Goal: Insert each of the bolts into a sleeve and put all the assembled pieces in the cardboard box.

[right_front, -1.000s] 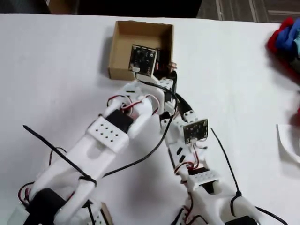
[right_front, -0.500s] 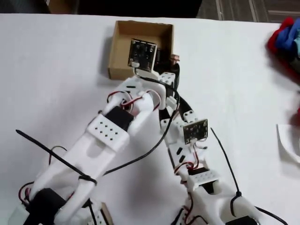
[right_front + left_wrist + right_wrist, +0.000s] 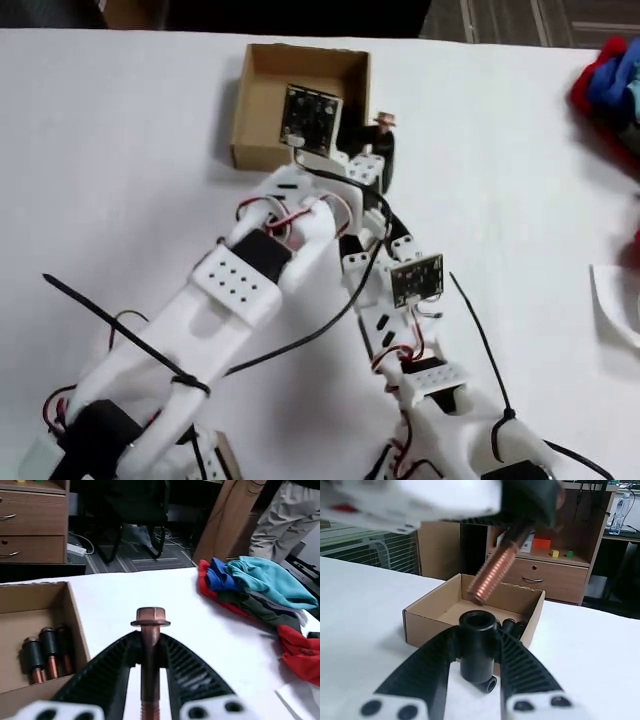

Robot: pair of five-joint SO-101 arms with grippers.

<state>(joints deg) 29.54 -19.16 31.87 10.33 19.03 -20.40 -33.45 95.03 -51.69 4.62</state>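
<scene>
On the white tabletop, an open brown cardboard box sat to the left of both arms' working ends. Inside it, three assembled pieces, copper-coloured bolts seated in black sleeves, lay side by side against one wall.

Just right of the box, the left pincer was clenched on a copper-coloured flanged bolt. It gripped the shank between its black ribbed fingers, with the hexagonal head clear above the fingertips. In the high view, that head stood just outside the box's right wall.

Below it, the right pincer was clamped around an upright black cylindrical sleeve, whose open mouth faced up. In the right wrist view, the bolt's threaded end hung tilted just above the mouth, close to it but not inside. The cardboard box stood behind the sleeve, with the dark ends of the assembled pieces showing over its rim.

Far to the right, well apart from the arms, a heap of red, blue and teal cloths lay near the tabletop's edge.
</scene>
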